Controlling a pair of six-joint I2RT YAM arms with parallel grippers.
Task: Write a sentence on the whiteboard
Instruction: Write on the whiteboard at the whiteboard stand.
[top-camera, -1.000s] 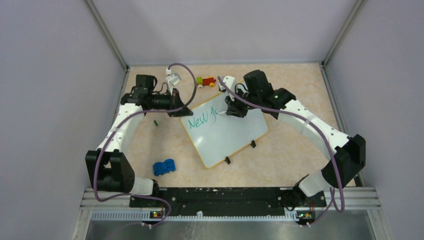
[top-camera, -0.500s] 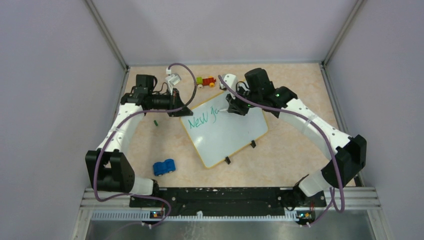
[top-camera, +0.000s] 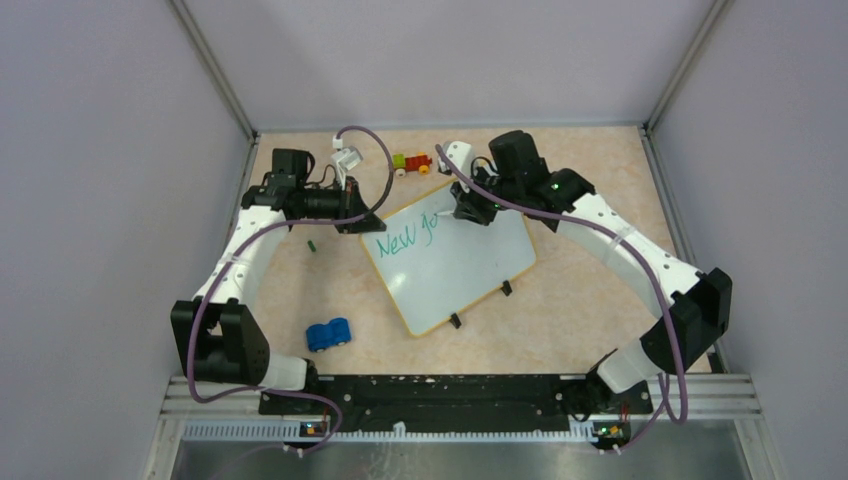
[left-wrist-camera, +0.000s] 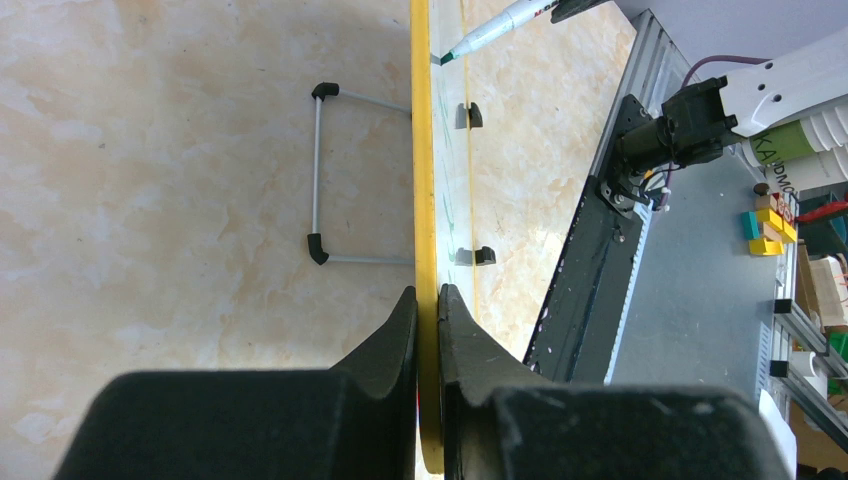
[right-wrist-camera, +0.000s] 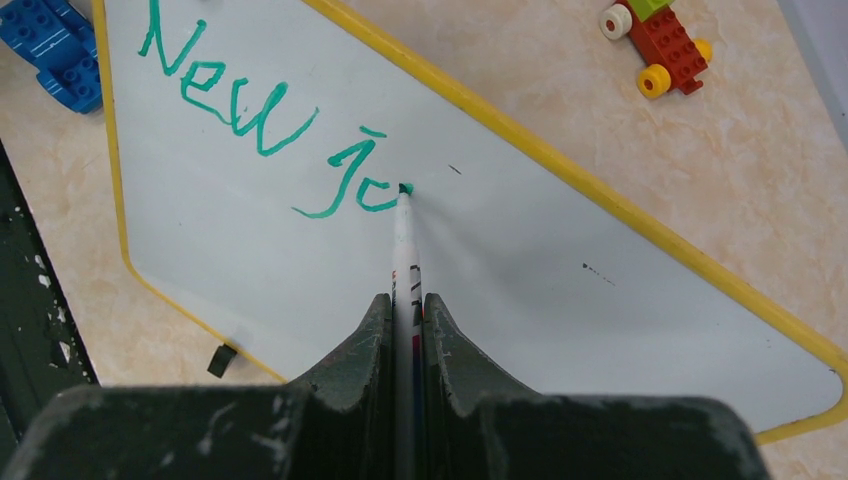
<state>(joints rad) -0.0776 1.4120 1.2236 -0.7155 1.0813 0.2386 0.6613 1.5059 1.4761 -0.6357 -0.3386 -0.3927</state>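
Blue and blocky, a plastic toy car (top-camera: 328, 333) lies nearest the arm bases on the beige marbled surface (top-camera: 580, 300), apart from the work. Beyond it the large white rectangular whiteboard (top-camera: 460, 285) with its thin yellow rim lies askew, mid-surface. The left pincer (left-wrist-camera: 428, 295) is clamped on that rim at the board's left corner, steadying it. Thin green handwritten words, the sentence (right-wrist-camera: 270, 130), read "New jo" along the far edge. The right pincer (right-wrist-camera: 405, 305) grips a slim white marker pen (right-wrist-camera: 403, 240), its green tip touching the board at the "o". Writing looks to be in hand and early: the second word seems unfinished. The next move calls for closing that letter, then carrying the tip rightward with light, even contact. Farthest off sits a small red-and-yellow brick toy train (top-camera: 411, 162).
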